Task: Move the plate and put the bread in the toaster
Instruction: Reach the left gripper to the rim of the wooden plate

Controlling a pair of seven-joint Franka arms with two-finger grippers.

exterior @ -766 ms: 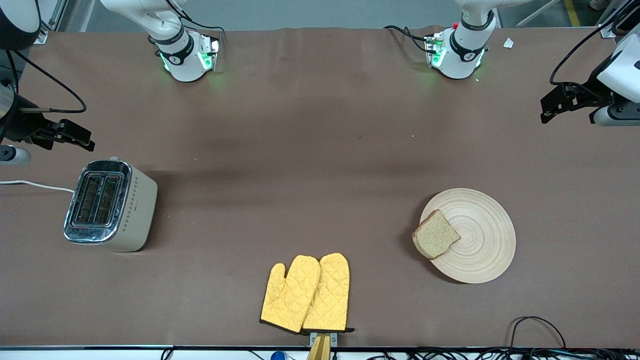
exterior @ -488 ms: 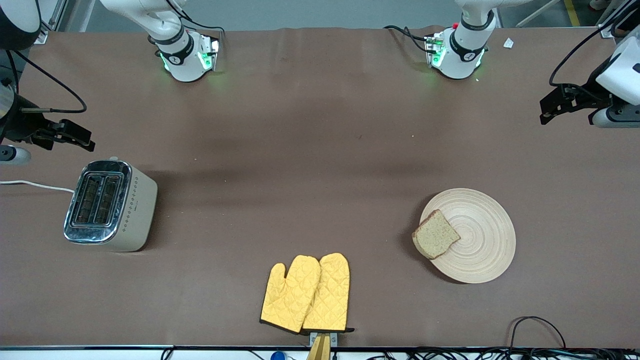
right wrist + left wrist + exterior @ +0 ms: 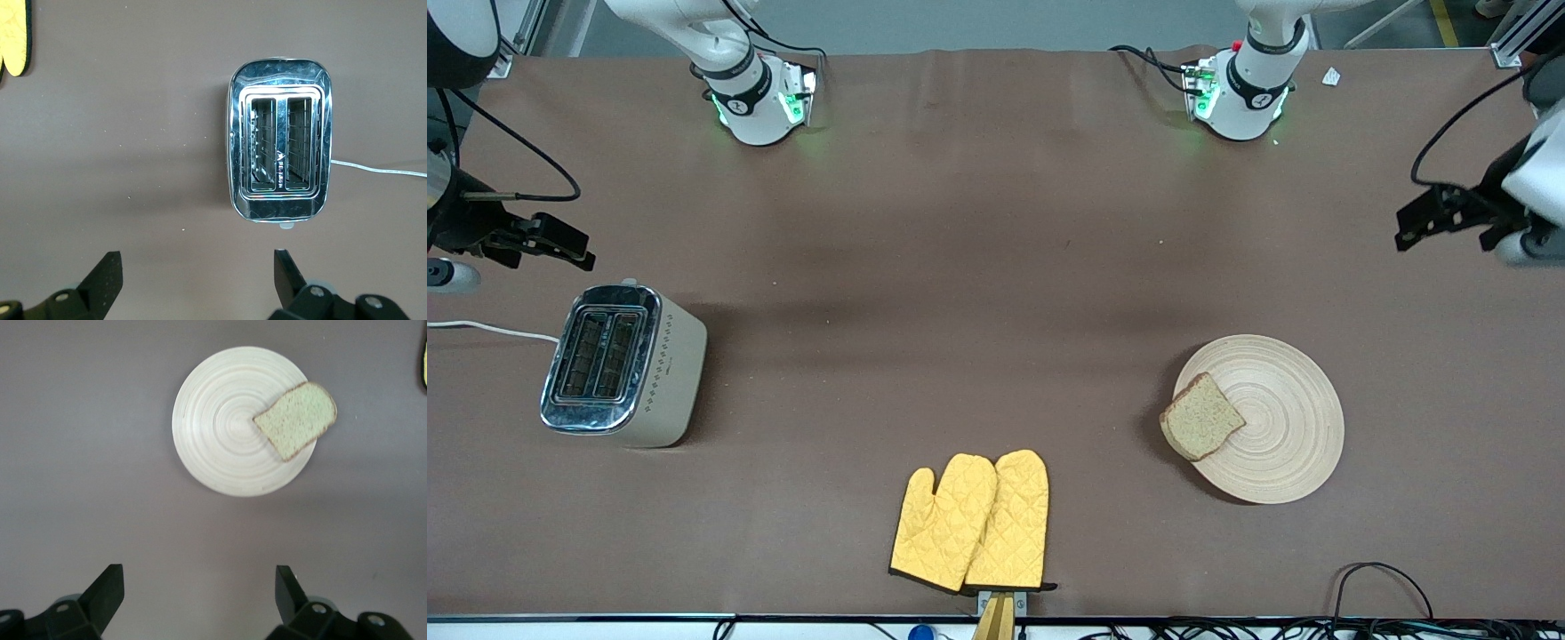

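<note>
The pale wooden plate [image 3: 1267, 422] lies toward the left arm's end of the table, also in the left wrist view [image 3: 227, 433]. The brown bread slice [image 3: 1200, 416] rests on its rim, overhanging the edge toward the middle of the table, also seen from the left wrist [image 3: 297, 420]. The cream toaster [image 3: 623, 364] with chrome top and two empty slots stands at the right arm's end, seen from above in the right wrist view [image 3: 280, 157]. My left gripper [image 3: 1409, 231] is open and empty, up over bare table. My right gripper [image 3: 574, 249] is open and empty, over the table beside the toaster.
Two yellow oven mitts [image 3: 974, 523] lie side by side at the table's front edge, midway along it. The toaster's white cord [image 3: 489, 330] runs off the table end. Cables [image 3: 1383, 582] lie along the front edge near the plate.
My left gripper has moved a little lower in the front view. The right arm, plate, bread and toaster have not moved.
</note>
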